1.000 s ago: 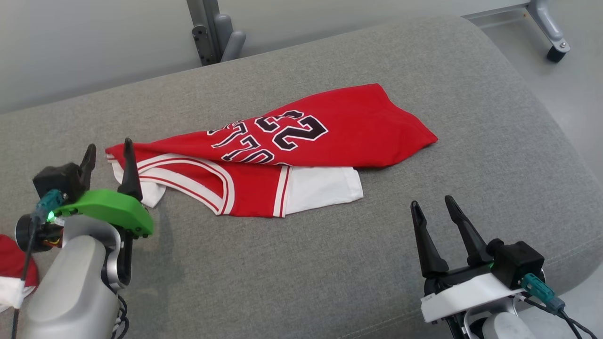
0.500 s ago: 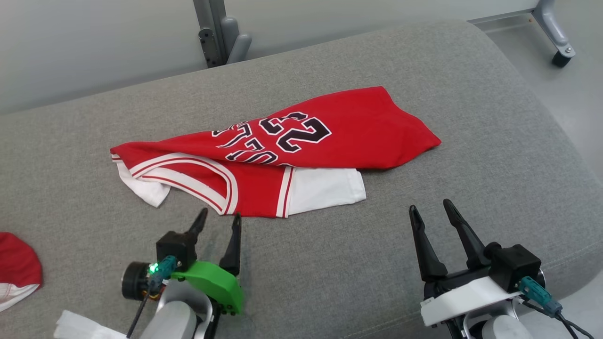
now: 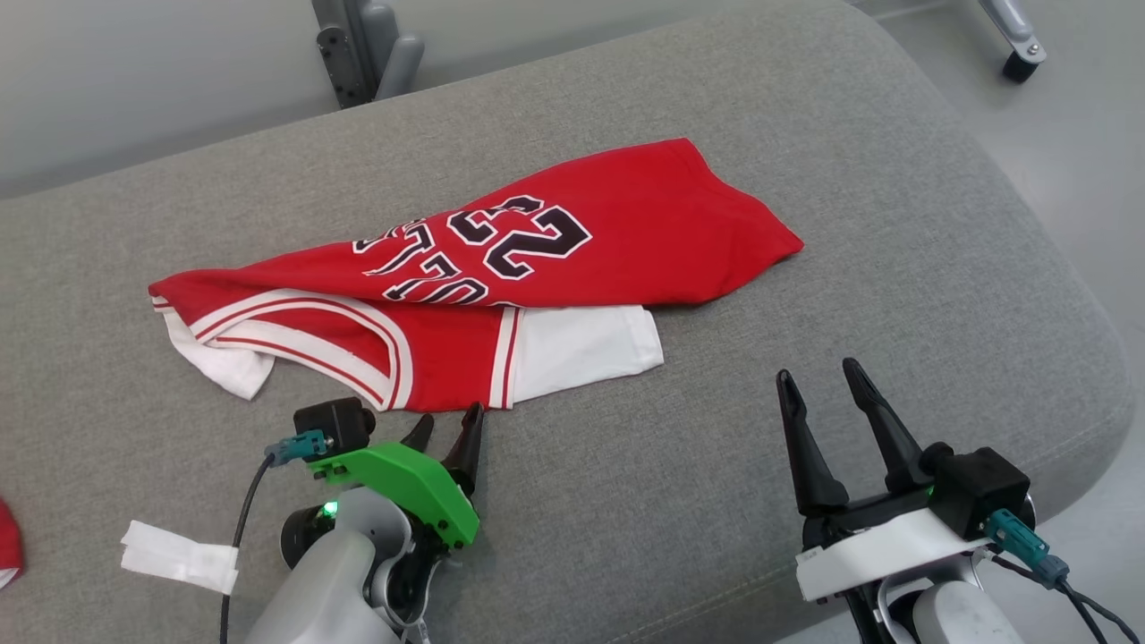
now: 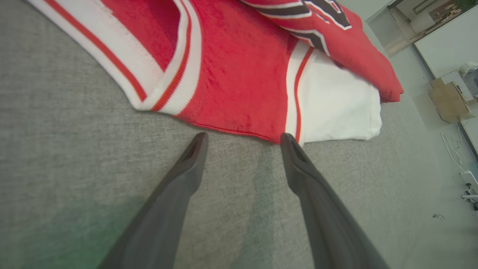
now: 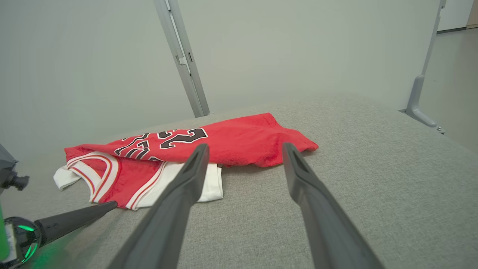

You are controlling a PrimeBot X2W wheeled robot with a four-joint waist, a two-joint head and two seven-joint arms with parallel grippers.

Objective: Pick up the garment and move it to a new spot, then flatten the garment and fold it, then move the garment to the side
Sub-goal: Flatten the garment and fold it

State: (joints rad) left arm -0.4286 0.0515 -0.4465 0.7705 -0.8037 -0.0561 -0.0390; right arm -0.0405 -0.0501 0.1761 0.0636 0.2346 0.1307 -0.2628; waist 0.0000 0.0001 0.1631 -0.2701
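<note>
A: What's nearest?

B: The left gripper, at seven o'clock. Its fingers are apart and empty, with the tips just beside the near hem of the jersey. The right gripper is at five o'clock, also spread and empty, well apart from the cloth.

A: And the jersey?

B: It lies on the grey cushion, running from nine to two o'clock. It's red and folded over itself, with black, white-edged numerals on top. A white-and-red trimmed armhole and a white panel stick out at the near side.
</note>
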